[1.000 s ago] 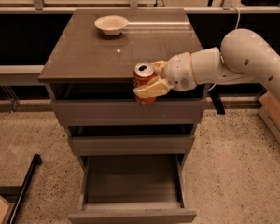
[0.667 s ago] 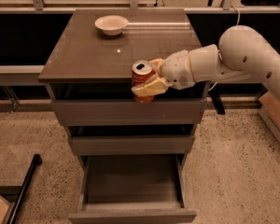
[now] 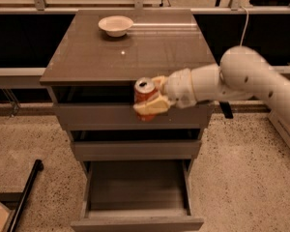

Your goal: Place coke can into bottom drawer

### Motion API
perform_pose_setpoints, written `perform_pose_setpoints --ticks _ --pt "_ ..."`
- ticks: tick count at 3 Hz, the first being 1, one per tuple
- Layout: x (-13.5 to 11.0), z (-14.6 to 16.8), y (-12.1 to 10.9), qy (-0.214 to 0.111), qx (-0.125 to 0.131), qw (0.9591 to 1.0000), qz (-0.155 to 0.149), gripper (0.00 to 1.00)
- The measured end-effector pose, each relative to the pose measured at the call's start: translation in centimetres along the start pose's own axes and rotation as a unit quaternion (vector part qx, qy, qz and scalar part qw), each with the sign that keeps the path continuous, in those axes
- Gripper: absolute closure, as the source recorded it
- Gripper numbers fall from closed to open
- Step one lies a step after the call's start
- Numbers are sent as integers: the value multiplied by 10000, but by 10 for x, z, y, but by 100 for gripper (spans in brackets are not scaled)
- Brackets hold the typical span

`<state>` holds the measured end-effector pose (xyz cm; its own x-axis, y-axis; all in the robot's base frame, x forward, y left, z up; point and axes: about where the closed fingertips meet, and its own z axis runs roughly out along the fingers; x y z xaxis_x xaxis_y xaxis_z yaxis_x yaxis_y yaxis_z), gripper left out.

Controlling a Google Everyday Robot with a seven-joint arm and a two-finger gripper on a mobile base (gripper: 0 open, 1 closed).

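item: coke can [image 3: 144,87], upright, clamped between the fingers of the gripper [image 3: 153,96] at the cabinet's [image 3: 111,52] front edge. bottom drawer [image 3: 135,190] open at 6 o'clock below. step, as judged: carrying. next: descend toward 6 o'clock into the drawer, then release.

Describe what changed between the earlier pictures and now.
The gripper, shut on the coke can, has carried it down a little, from the edge of the tabletop to the front of the top drawer. The bottom drawer stays open; the white bowl has not moved.
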<state>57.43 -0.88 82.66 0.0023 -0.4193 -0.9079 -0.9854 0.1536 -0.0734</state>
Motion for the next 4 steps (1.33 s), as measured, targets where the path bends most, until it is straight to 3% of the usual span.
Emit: perform_pose_setpoints --ticks 1,2,3,4 --pt "86 49 32 -203 -220 9981 533 100" --pt "182 96 67 -501 -304 9914 1170 100" --pt "185 99 68 -528 -338 9905 1224 100" --pt "202 122 71 -441 -253 9929 1072 100"
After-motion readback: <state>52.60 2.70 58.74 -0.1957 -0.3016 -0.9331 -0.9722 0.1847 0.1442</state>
